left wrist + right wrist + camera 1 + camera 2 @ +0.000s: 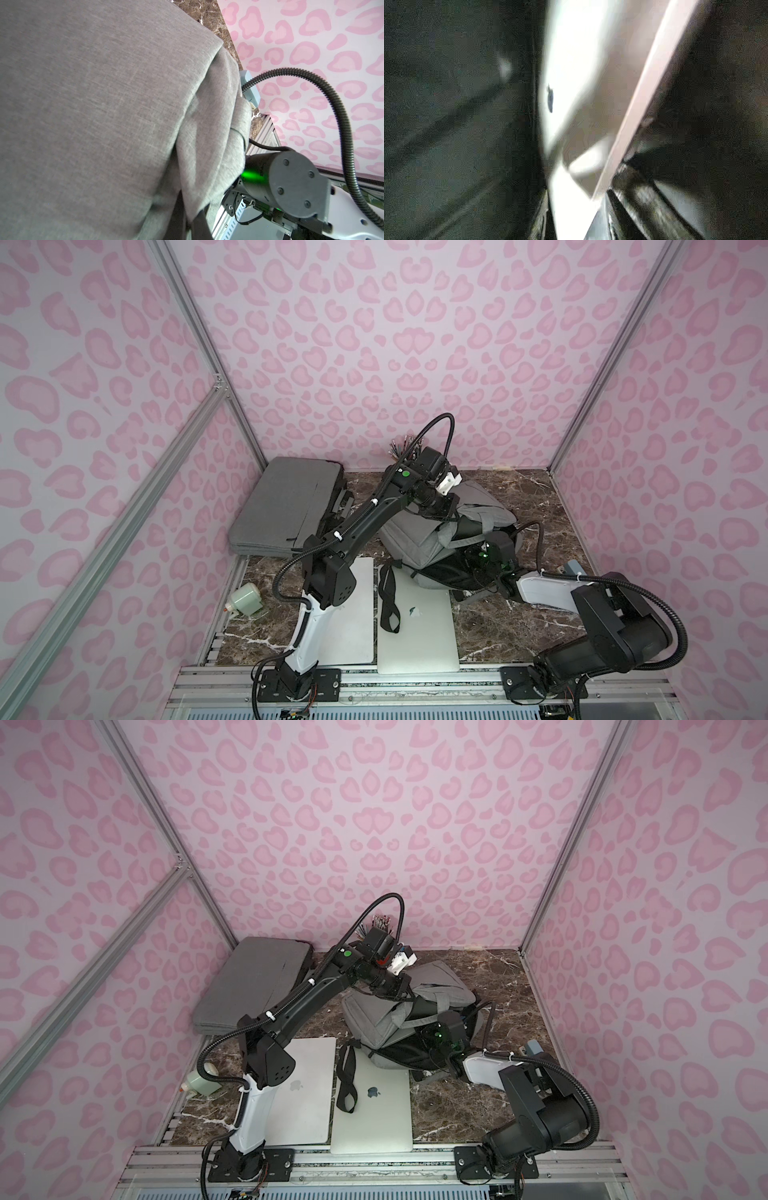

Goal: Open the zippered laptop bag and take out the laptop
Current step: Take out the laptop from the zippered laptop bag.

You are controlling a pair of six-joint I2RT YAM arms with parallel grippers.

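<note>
Your bag (415,541) sits mid-table toward the far side, slumped: soft grey cloth, its dark mouth gaping to the right. Expect it to sag and drag. A laptop inside would be stiff, smooth, slippery and fairly heavy, so take it across a long edge. Two more lie flat near you: the centre laptop (417,628), under a strap (388,601), and the left laptop (357,605) beside it. Your left gripper (438,512) is closed and seems to pinch the bag's top flap. Your right gripper (471,562) is buried in the mouth; you cannot tell its opening or what it touches, the wrist view being blurred
</note>
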